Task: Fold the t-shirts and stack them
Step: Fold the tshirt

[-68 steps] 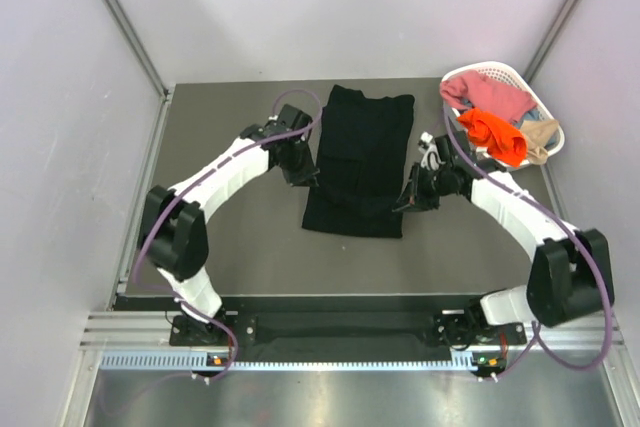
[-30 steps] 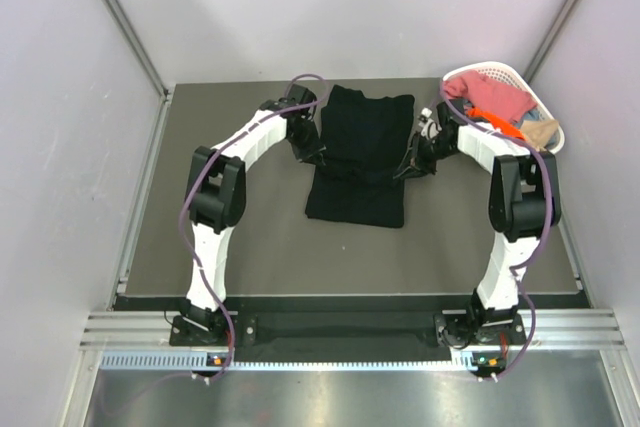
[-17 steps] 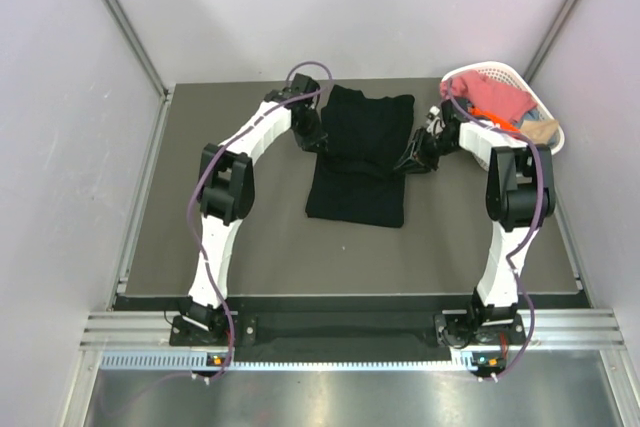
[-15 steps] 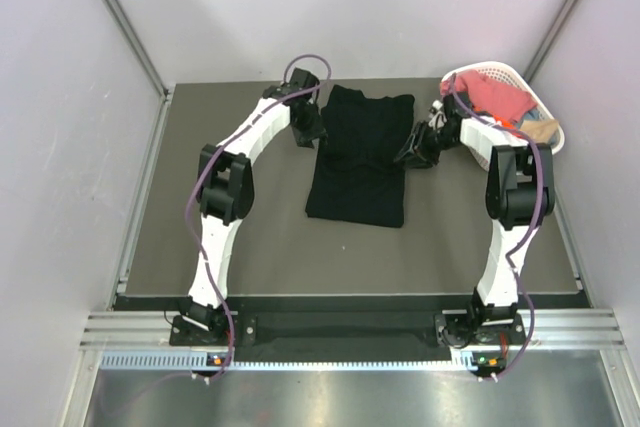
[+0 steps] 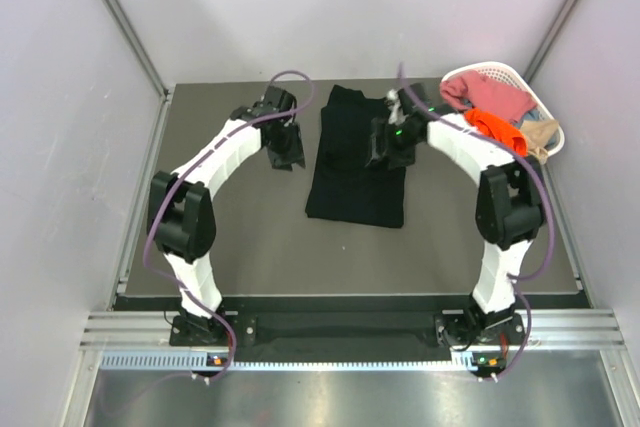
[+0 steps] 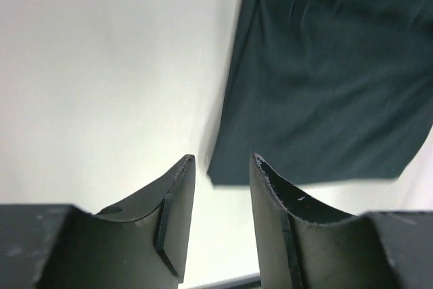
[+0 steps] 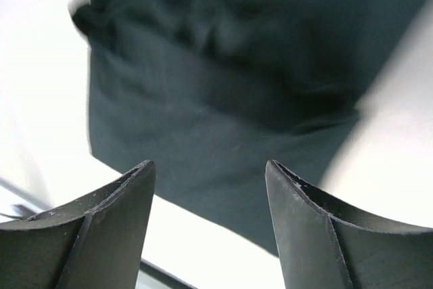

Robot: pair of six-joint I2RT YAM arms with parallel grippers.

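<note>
Overhead view: the black t-shirt (image 5: 356, 172) lay flat at the middle of the table (image 5: 240, 237) as a long narrow panel, its long axis running from 12 to 6 o'clock. The left gripper (image 5: 288, 154) hung over bare table just beside the shirt's edge, at about 10 o'clock from the cloth's centre. In the left wrist view its fingers stood a narrow gap apart with nothing between them. The right gripper (image 5: 383, 147) hung over the shirt's 2 o'clock quarter. In the right wrist view its fingers were spread wide and empty above a band of wrinkles. At 2 o'clock, well apart, the white slatted basket (image 5: 500, 69) held a pink shirt (image 5: 490, 95), an orange shirt (image 5: 495, 127) and a beige shirt (image 5: 540, 135), all bunched. The black cloth appeared light, limp and layered, likely to sag, drag and shed its fold if lifted at one point. The two corners of the 6 o'clock end, with every layer pinched together, seemed the soundest places to take hold.
</note>
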